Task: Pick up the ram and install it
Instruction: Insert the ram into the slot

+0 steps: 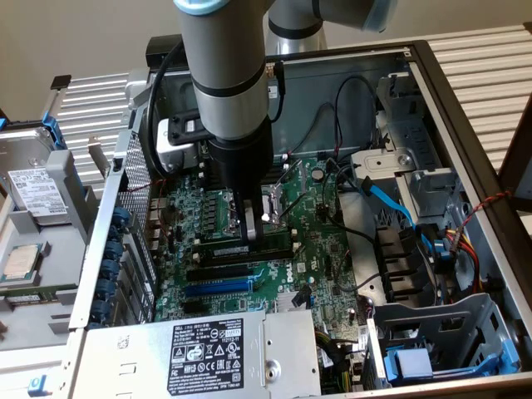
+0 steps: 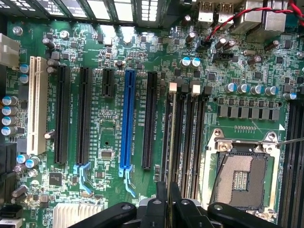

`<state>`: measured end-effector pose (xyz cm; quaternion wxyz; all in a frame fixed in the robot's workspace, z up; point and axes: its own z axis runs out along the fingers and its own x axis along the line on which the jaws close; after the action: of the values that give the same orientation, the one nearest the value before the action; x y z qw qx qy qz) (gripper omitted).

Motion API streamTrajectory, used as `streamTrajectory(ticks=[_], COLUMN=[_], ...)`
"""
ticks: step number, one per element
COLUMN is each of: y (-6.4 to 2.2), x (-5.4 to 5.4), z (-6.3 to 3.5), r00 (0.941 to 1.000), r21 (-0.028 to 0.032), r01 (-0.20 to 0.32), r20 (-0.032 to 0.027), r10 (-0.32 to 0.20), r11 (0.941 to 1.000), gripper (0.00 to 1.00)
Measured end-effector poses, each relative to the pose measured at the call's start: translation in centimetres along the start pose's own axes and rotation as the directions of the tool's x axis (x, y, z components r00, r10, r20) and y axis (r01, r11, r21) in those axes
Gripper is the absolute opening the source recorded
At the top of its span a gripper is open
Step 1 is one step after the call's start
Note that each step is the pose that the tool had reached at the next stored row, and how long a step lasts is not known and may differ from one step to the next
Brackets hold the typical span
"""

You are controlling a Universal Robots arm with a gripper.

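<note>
On the exterior view's left I see a hard drive (image 1: 33,193) in a side bay and a loose processor chip (image 1: 21,264) lying below it, both outside the open computer case (image 1: 465,141). Moving right, my grey arm (image 1: 226,75) comes down into the case over the green motherboard (image 1: 320,241), just above the blue expansion slot (image 1: 218,285) and the power supply (image 1: 208,353) with its black label.

My gripper (image 2: 168,202) is closed on the ram (image 2: 168,142). In the wrist view the stick shows edge-on, as a thin dark green line running away from the fingers (image 2: 156,209), so I cannot make out its chips or label. It stands upright over the black memory slots (image 2: 187,137) with their white end clips, beside the open processor socket (image 2: 240,178). I cannot tell whether it is seated.

Further right in the exterior view lie a blue cable (image 1: 391,204) and a metal drive cage (image 1: 440,332).
</note>
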<state>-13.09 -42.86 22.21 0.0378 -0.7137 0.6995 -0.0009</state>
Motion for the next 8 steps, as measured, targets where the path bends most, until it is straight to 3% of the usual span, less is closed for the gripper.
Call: streamTrajectory(ticks=[3,4,8], y=[0.0,0.01,0.01], x=[0.0,0.0,-0.02], z=[0.0,0.01,-0.35], r00=[1.0,1.0,1.0], r21=[0.0001,0.0001,0.0001], r01=[0.0,0.0,0.0], r20=[0.0001,0.0001,0.0002], r10=[0.0,0.0,0.0], r11=[1.0,1.0,1.0], gripper=[0.22,0.28,0.28])
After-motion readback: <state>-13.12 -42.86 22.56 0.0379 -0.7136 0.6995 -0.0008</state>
